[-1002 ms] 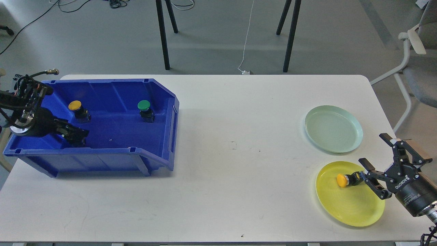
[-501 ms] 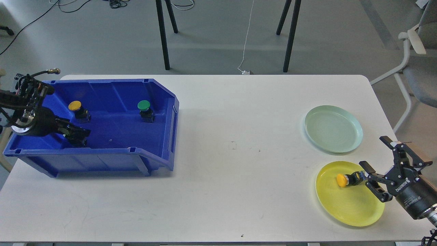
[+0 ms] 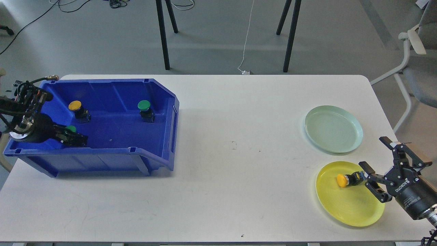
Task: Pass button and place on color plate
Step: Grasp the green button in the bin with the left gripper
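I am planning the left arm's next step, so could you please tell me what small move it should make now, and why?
Probably keep the left gripper down in the blue plastic bin and settle its fingers around a green-capped push button. Its fingers appear open at that button near the bin's front wall, so they should be around it before any lift. The right gripper is open beside the yellow-capped button lying on the round yellow plate.

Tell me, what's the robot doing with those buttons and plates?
It sorts buttons from the blue bin onto plates of the same color. A yellow button lies on the yellow plate, and the right gripper is open beside it. The left gripper is down in the bin at a green button. A yellow one and a green one also sit in the bin. The green plate is empty.
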You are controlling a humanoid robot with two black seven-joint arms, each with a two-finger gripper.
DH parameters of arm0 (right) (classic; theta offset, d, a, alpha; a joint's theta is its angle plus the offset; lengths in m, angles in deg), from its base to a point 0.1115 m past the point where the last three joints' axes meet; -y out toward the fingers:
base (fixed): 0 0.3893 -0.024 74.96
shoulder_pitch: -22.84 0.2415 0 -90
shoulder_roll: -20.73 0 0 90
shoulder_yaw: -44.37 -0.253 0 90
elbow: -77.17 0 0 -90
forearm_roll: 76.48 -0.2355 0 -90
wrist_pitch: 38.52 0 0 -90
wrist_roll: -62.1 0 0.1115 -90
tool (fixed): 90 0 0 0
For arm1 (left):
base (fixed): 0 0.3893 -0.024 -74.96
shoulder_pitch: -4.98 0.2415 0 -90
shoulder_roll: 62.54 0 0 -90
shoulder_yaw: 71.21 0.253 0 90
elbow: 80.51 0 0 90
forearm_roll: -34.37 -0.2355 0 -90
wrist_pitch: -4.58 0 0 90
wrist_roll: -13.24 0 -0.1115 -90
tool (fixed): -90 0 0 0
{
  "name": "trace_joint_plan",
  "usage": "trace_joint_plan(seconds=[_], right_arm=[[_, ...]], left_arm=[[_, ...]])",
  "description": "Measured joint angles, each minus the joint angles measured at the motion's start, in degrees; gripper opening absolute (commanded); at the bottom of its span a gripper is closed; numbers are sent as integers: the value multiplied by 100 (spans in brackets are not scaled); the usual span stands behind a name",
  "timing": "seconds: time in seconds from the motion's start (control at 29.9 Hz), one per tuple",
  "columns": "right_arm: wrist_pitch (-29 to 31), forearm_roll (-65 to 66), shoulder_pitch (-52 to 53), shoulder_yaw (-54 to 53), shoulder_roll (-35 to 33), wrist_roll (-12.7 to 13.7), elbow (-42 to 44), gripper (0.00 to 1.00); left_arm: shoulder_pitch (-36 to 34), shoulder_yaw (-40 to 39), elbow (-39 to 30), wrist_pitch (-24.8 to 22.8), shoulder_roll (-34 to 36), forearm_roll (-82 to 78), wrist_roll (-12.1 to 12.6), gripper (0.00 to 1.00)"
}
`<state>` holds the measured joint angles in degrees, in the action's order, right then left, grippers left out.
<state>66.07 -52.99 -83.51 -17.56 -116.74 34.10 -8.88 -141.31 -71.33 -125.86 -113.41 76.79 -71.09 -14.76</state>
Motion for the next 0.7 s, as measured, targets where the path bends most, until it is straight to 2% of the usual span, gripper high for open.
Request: trace_joint_plan(seconds=[0.2, 0.33, 0.6, 0.7], right_arm=[[0, 3, -9, 5, 0, 0, 0, 93], [0, 4, -24, 5, 1, 0, 0, 93], [0, 4, -35, -4, 0, 0, 0, 93], [0, 3, -35, -4, 8, 0, 0, 93]], left_arm=[[0, -27, 0, 0, -3, 7, 0, 80], [4, -38, 0, 0, -17, 8, 0, 71], [64, -30, 3, 226, -13, 123, 0, 65], [86, -18, 8, 248, -4, 281, 0, 57]])
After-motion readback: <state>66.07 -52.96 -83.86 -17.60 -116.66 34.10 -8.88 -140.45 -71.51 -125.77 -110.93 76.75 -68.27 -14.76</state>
